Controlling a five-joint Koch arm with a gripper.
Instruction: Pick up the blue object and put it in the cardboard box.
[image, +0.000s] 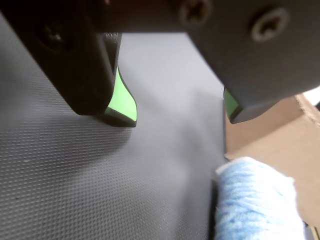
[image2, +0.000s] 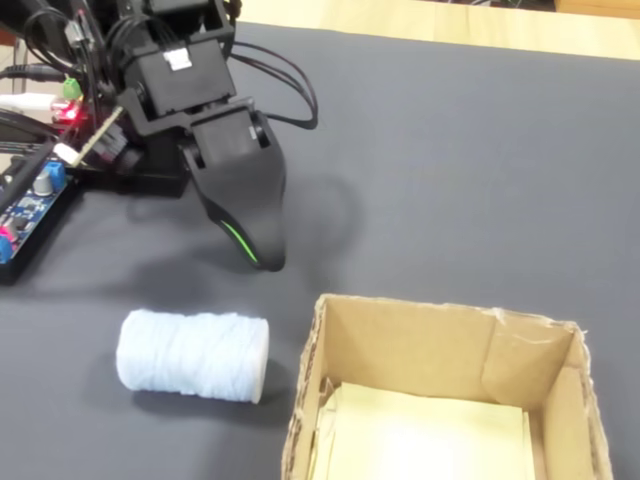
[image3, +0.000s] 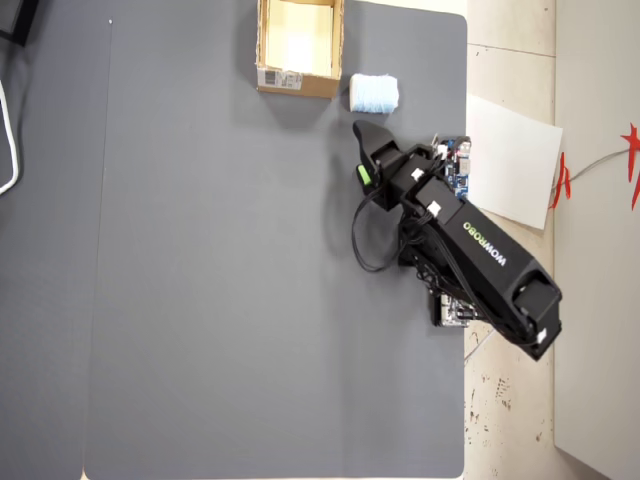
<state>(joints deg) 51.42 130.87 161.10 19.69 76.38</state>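
Showing end effector (image: 180, 112) jaws apart: wrist view; overhead does too.

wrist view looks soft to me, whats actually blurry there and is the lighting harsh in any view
In the wrist view the gripper, jaws apart, and the blue object are close and blurred, while the mat's dotted texture is sharper. In the fixed view the light is even, with a soft shadow under the blue object. In the overhead view the white paper is bright, but not glaring.

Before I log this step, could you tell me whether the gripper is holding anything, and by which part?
Nothing is held: the gripper is open and empty, the blue object lies apart on the mat.
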